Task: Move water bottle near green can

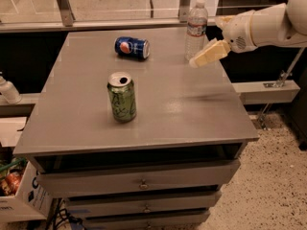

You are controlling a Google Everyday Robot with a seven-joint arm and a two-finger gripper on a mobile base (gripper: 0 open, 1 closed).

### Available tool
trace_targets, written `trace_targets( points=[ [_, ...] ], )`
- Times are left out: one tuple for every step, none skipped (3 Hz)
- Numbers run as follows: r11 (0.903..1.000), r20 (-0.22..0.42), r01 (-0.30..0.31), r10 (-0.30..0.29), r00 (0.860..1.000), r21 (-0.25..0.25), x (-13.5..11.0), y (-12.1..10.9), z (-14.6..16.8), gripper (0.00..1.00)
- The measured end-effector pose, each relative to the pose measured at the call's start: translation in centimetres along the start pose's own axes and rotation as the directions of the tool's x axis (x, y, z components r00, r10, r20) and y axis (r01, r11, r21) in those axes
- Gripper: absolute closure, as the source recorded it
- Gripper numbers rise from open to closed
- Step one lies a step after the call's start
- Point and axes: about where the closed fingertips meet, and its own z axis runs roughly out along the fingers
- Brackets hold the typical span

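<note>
The water bottle (195,31), clear with a white cap and a white-and-red label, stands upright at the far right of the grey table (192,109). The green can (122,97) stands upright left of the table's middle, well apart from the bottle. My gripper (206,41) comes in from the right on a white arm and hovers just right of the bottle. Its cream fingers (209,54) are spread open and hold nothing; one reaches close to the bottle's lower part.
A blue Pepsi can (132,47) lies on its side at the back, left of the bottle. A small white bottle (8,91) stands off the table's left. Drawers (139,183) sit below the tabletop. A box (19,200) is on the floor at left.
</note>
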Motion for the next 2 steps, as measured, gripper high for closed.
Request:
trace_targets(
  points=[
    [0.9988,0.027,-0.044,0.043,0.999,0.024,0.3,-2.1,1.7,0.0],
    [0.9966,0.06,-0.058,0.054,0.997,0.059,-0.3,-4.3,2.8,0.0]
  ],
)
